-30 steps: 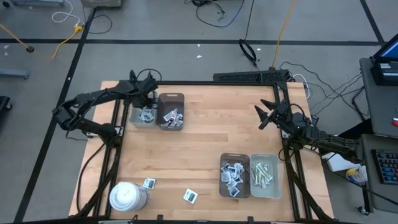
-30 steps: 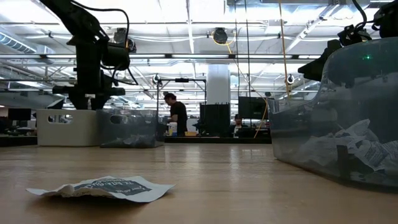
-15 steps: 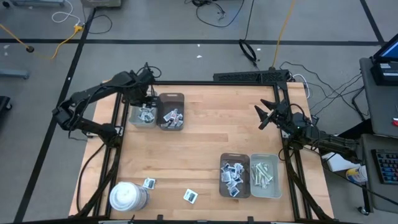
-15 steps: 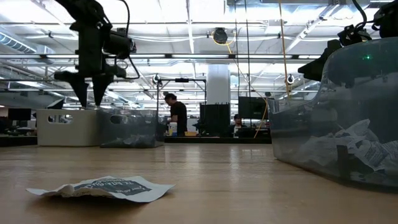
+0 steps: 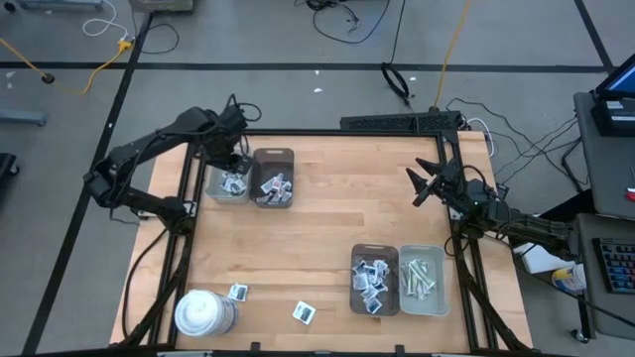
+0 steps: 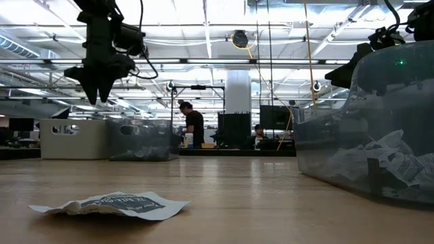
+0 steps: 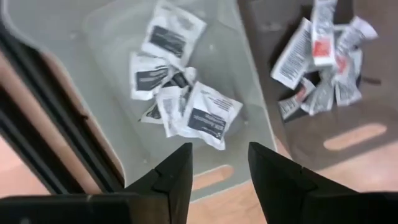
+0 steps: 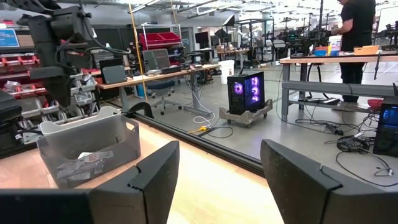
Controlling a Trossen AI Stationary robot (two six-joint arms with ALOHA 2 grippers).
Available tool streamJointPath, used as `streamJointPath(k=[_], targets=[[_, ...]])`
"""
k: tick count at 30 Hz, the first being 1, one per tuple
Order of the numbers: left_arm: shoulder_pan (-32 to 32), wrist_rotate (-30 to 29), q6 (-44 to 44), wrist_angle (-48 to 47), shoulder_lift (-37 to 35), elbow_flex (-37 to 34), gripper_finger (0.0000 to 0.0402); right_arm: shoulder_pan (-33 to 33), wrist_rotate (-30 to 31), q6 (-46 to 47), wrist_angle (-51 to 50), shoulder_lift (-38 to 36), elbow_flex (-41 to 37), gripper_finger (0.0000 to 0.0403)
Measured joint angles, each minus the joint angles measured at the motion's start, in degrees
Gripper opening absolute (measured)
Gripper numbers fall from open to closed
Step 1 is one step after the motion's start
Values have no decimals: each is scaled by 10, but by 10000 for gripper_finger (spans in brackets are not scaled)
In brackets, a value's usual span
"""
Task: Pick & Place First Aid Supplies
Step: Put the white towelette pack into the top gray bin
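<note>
L gripper (image 7: pixel 217 171) jaws part-open, empty. White packets (image 7: pixel 186 106) lie below/ahead in grey tray (image 7: pixel 56 37). Packets prob. light, thin, crinkly, slippery: pinch one edge. R gripper (image 8: pixel 217 180) jaws wide, empty.

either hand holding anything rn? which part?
Nothing held. Left hand is open and empty over the grey tray; right hand is open and empty.

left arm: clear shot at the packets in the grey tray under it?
Probably yes. The left gripper hangs open above the grey tray, the white packets lie loose below, and nothing sits between.
</note>
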Motion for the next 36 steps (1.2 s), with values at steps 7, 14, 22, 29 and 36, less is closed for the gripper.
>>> streamJointPath(k=[7, 14, 22, 29, 36], targets=[[-75, -1, 59, 2, 8, 0, 169, 0, 0, 0, 0, 0, 0, 221], [-211, -2, 111, 9, 8, 0, 170, 0, 0, 0, 0, 0, 0, 221], [-380, -2, 141, 10, 8, 0, 171, 0, 0, 0, 0, 0, 0, 220], [-509, -1, 146, 13, 12, 0, 170, 0, 0, 0, 0, 0, 0, 220], [-606, 1, 150, 13, 48, 0, 170, 0, 0, 0, 0, 0, 0, 222]])
